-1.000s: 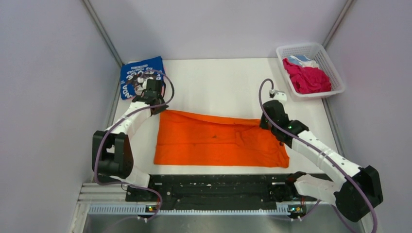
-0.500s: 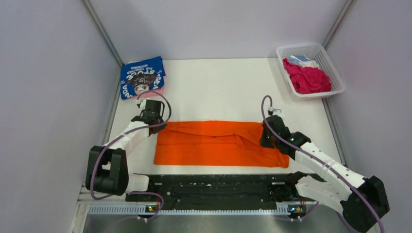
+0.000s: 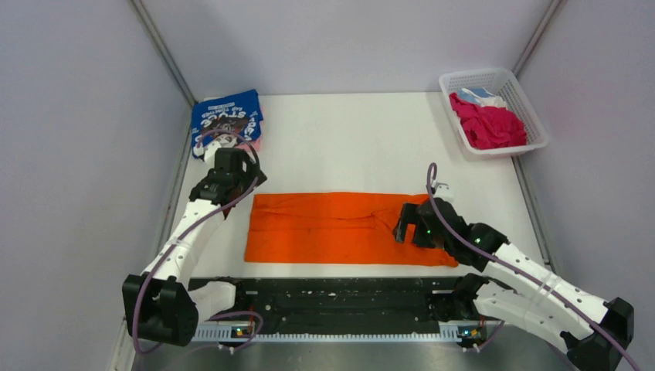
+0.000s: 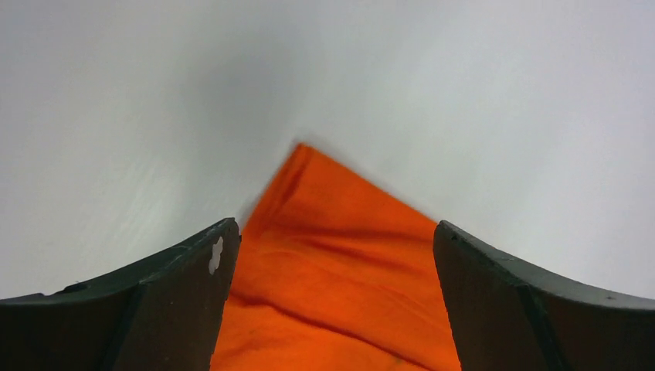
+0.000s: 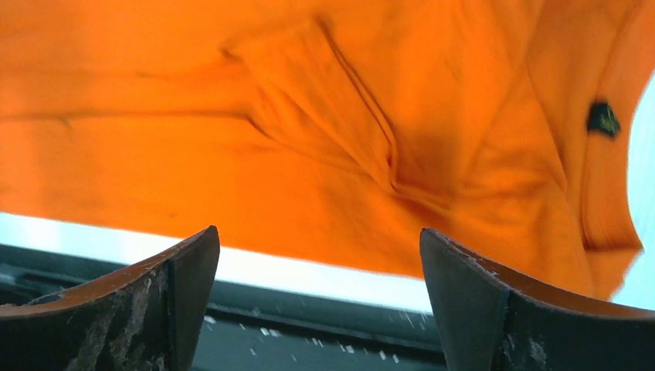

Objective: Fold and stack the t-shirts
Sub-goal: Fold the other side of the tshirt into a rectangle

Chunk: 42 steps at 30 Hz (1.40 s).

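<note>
The orange t-shirt (image 3: 340, 228) lies flat on the white table as a long folded band, left to right. My left gripper (image 3: 241, 184) hovers open just above its far left corner; in the left wrist view that corner (image 4: 340, 255) shows between the spread fingers (image 4: 193, 294), untouched. Over the shirt's right end my right gripper (image 3: 405, 228) stands open too. In the right wrist view the creased orange cloth (image 5: 309, 116) and its near edge lie below the fingers (image 5: 494, 301). A folded blue printed t-shirt (image 3: 226, 121) rests at the far left corner.
A white lattice basket (image 3: 533, 116) at the far right holds crumpled magenta cloth (image 3: 490, 125) and a bit of light-blue cloth (image 3: 475, 94). A black rail (image 3: 340, 297) runs along the table's near edge. Grey walls close in on both sides.
Both grippers carried the shirt's far edge toward the near side, then opened and let it go. The shirt is now a narrower band. The right gripper has moved toward the near side over the cloth.
</note>
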Each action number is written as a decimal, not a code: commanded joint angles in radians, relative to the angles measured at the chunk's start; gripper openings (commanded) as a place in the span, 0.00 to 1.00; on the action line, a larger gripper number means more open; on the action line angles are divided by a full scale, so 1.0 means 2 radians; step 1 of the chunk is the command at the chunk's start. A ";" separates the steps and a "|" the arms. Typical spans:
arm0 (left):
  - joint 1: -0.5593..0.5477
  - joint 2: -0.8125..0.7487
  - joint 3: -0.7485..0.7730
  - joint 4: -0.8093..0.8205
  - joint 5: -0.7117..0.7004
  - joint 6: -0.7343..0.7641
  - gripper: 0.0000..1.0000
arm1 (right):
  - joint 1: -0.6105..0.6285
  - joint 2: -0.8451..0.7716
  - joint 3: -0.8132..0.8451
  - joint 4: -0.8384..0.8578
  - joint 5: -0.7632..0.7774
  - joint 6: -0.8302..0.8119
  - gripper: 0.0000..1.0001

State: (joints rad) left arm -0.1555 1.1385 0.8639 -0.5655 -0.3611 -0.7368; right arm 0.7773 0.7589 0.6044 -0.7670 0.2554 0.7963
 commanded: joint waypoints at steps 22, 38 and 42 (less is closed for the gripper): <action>0.000 0.208 -0.040 0.109 0.208 0.013 0.99 | -0.040 0.301 0.037 0.239 -0.092 -0.168 0.99; 0.001 0.210 -0.027 0.093 0.170 0.012 0.99 | 0.076 0.135 0.016 0.167 -0.170 -0.134 0.99; 0.001 0.206 -0.029 0.087 0.161 0.012 0.99 | 0.053 0.110 0.011 0.149 -0.066 -0.062 0.99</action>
State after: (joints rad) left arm -0.1589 1.5211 0.8249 -0.3584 0.0521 -0.7296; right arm 0.9192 1.0321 0.6334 -0.4248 -0.0647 0.5323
